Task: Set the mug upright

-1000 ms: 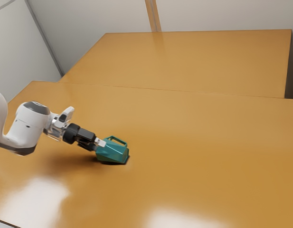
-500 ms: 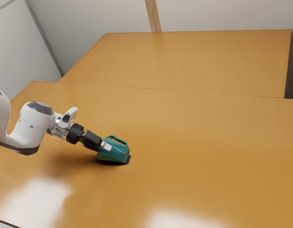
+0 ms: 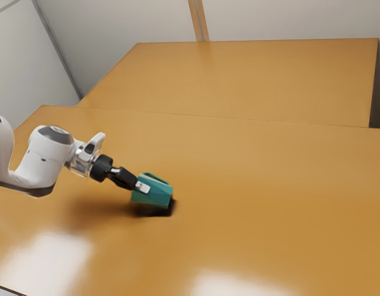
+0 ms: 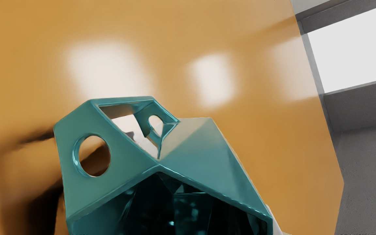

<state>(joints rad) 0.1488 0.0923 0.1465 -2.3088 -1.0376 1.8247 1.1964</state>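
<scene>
Holding the mug point(image 3: 155, 192) in the tool point(image 3: 143, 185), tipped over with open end toward the wrist camera, seemingly just above the table point(image 3: 270, 203). Might pivot or slip from a weak grip, or catch its base if turned too low.

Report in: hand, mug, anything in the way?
Hand closed on mug. Mug tilted well over, mouth toward hand, not upright. No obstruction seen.

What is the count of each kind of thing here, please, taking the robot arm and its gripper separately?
Mugs: 1, a teal mug
Tables: 2, the near table and the far table
Robot arms: 1, a white arm
Grippers: 1, a black gripper
Total: 5
</scene>
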